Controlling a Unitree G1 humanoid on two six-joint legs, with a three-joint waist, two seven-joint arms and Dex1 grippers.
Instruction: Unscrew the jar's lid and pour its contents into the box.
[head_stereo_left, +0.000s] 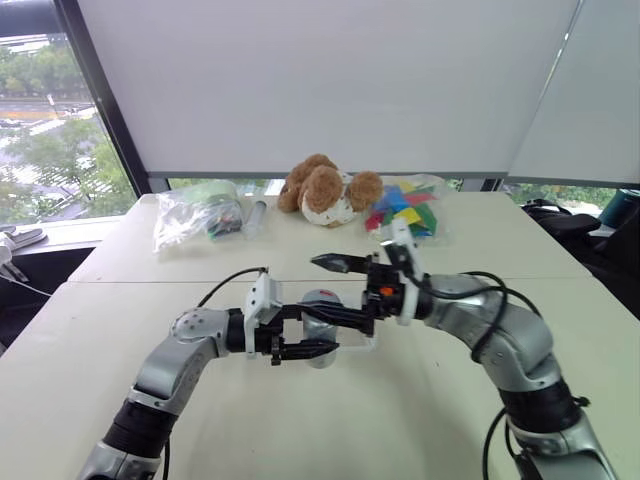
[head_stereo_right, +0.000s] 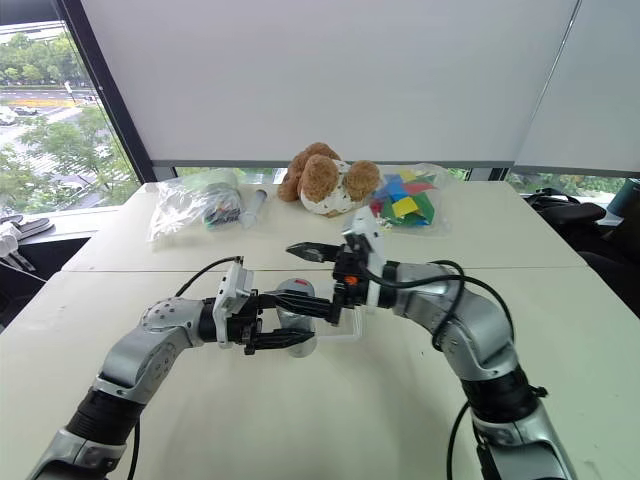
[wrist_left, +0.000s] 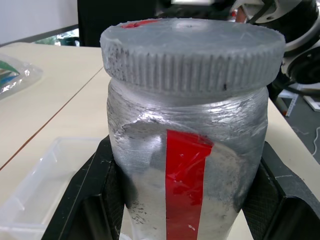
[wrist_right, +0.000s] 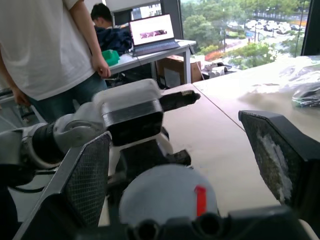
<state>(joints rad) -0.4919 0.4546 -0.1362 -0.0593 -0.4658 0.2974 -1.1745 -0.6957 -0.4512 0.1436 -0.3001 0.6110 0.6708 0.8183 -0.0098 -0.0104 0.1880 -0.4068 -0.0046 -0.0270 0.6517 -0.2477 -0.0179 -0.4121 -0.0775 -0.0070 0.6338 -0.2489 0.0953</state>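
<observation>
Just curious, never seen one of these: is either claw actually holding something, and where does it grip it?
Yes. The left gripper clamps the silvery jar with the red stripe by its body, below the grey lid. The right gripper is open, holding nothing.

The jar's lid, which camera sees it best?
The left wrist view: the lid sits big and close on top of the jar, ridged edge clear. The right wrist view looks down on its round top. The eye views show just a small bit between the grippers.
</observation>
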